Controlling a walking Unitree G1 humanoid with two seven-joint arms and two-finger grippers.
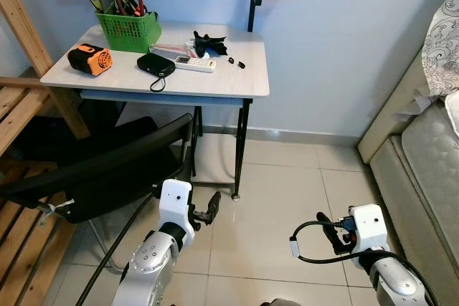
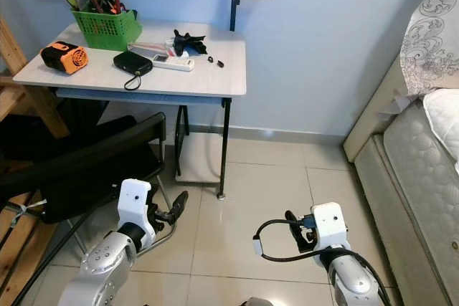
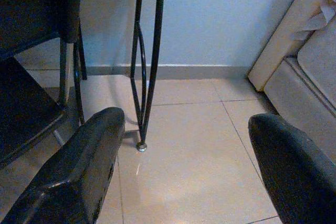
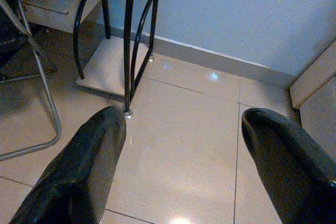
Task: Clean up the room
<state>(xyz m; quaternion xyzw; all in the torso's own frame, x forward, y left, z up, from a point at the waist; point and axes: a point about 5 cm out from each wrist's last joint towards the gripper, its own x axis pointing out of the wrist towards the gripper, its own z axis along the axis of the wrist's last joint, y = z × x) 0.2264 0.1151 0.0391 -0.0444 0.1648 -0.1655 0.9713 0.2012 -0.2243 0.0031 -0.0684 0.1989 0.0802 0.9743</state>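
A white table (image 1: 237,80) stands against the blue wall. On it are a green basket (image 1: 129,30) full of tools, an orange device (image 1: 90,59), a black pouch (image 1: 155,64) with a strap, a white remote (image 1: 195,64) and a crumpled black item (image 1: 208,42). Both arms hang low over the tiled floor, well below and in front of the table. My left gripper (image 1: 210,209) is open with nothing between its fingers (image 3: 79,171). My right gripper (image 1: 326,223) is also open and empty, its fingers (image 4: 79,171) spread wide above the tiles.
A black chair (image 1: 93,177) stands under the table's left side, close to my left arm. A wooden frame (image 1: 29,41) leans at the far left. A bed (image 1: 430,155) runs along the right. Open tiled floor (image 1: 287,177) lies between the table legs and the bed.
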